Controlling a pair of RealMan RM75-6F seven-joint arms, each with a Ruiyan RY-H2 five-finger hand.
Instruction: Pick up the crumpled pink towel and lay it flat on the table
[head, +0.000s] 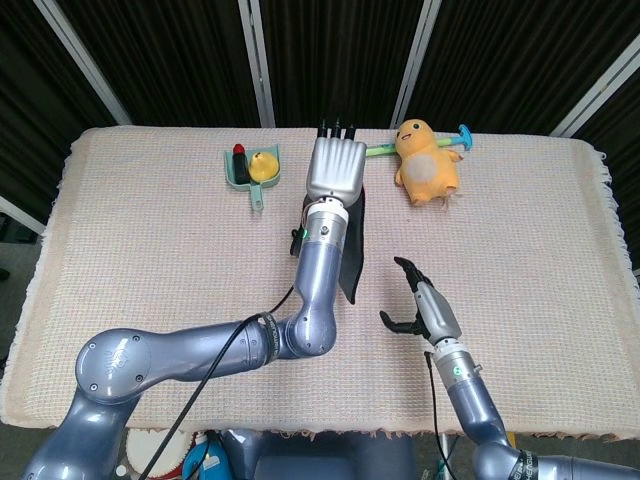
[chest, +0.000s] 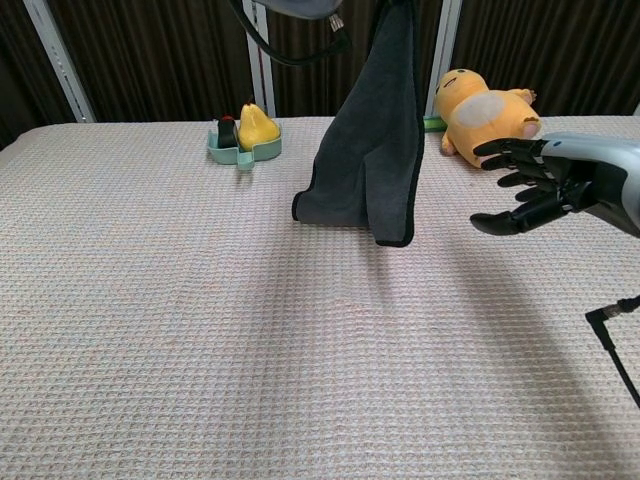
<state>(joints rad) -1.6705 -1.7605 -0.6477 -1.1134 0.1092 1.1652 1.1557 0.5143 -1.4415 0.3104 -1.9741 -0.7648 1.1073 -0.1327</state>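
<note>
With the left hand (head: 333, 170) holding the towel (chest: 375, 150) up by its top, the right hand (chest: 522, 186) — fingers spread, empty — should pinch the lower hanging corner, then both draw apart and lower it flat.

no readable text, no labels, no brands, no numbers
</note>
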